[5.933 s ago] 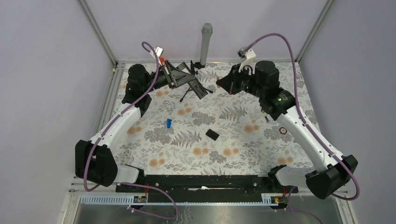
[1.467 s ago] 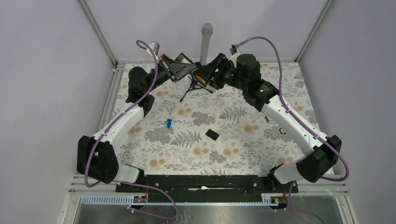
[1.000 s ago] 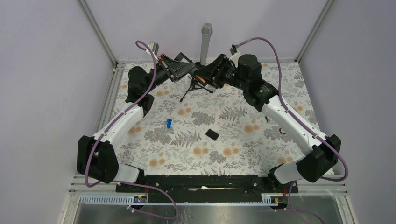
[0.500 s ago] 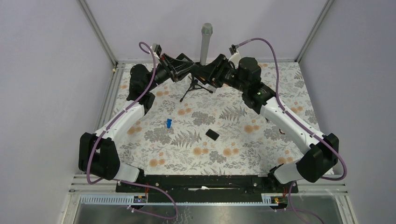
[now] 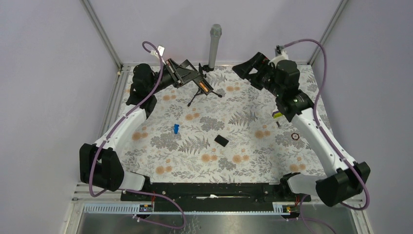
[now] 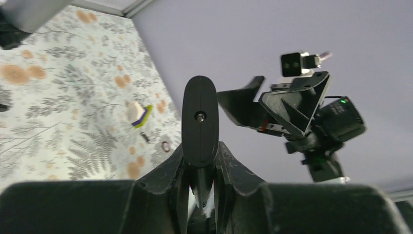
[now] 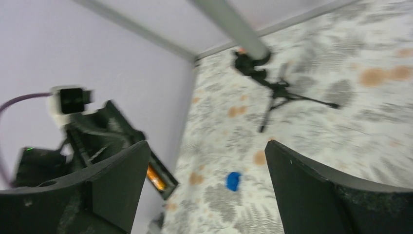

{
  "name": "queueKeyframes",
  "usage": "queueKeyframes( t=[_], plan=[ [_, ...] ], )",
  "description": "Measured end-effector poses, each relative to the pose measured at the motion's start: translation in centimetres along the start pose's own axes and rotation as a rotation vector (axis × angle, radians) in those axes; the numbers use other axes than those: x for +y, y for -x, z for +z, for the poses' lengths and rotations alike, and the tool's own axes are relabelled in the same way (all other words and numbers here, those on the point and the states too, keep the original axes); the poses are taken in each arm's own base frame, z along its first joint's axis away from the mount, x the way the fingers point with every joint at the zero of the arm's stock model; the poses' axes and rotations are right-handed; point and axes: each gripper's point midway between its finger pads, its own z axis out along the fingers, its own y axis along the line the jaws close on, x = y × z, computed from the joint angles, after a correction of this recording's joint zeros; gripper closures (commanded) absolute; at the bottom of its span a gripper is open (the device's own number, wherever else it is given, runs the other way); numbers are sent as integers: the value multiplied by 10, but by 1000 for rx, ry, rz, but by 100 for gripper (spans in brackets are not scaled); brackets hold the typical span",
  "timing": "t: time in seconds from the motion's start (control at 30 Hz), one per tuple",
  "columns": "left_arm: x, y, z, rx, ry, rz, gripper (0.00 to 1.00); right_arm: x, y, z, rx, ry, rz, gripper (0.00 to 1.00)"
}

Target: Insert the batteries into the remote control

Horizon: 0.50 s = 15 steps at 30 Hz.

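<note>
My left gripper [image 5: 186, 75] is held up over the far left of the table, shut on the remote control [image 5: 197, 81], a slim black bar. In the left wrist view the remote's rounded end [image 6: 199, 119] sticks up between the fingers [image 6: 170, 168]. An orange battery [image 5: 204, 87] lies in the remote's open compartment and also shows in the right wrist view as an orange battery [image 7: 155, 178]. My right gripper [image 5: 246, 67] hangs open and empty at the far right, apart from the remote. Its wide-apart fingers [image 7: 117, 178] frame the table below.
A small blue piece [image 5: 175, 128] and a square black cover plate [image 5: 221, 141] lie mid-table. A grey pole [image 5: 215, 45] on a small tripod [image 5: 196, 97] stands at the back. A yellow-green stick [image 5: 275, 115] and a small ring [image 5: 295, 136] lie by the right arm.
My right gripper has opened and pulled back to the right, away from the remote. The orange battery it brought now sits in the remote. The left gripper still holds the remote.
</note>
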Motion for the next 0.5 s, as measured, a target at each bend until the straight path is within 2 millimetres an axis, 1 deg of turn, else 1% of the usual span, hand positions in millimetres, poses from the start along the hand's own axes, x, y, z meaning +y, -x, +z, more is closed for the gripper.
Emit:
queueKeyframes(
  t=[0.1,0.17,0.2,0.23,0.27,0.3,0.33,0.37,0.4,0.43,0.5],
  plan=[
    [12,-5,-7,19,54,79,100,-39,9,-24,-72,-179,-46,11],
    [18,-8,-11,33,86,123,100,-67,13,-34,-96,-306,-67,11],
    [20,-9,-13,41,103,143,100,-85,16,-38,-104,-377,-75,10],
    [22,-9,-15,46,116,167,100,-106,17,-42,-105,-453,-78,7],
    [22,-9,-16,50,125,185,100,-133,16,-44,-95,-534,-74,2],
    [23,-9,-19,53,133,205,100,-156,13,-46,-79,-601,-67,1],
    [23,-9,-21,54,139,217,100,-183,9,-49,-58,-676,-60,1],
    [22,-8,-23,54,143,229,100,-205,3,-52,-32,-736,-54,1],
    [22,-8,-25,53,148,238,100,-236,-7,-59,9,-821,-46,0],
    [22,-7,-27,51,150,246,100,-257,-17,-64,45,-878,-44,0],
    [22,-5,-29,46,153,256,100,-292,-35,-73,112,-960,-50,0]
  ],
)
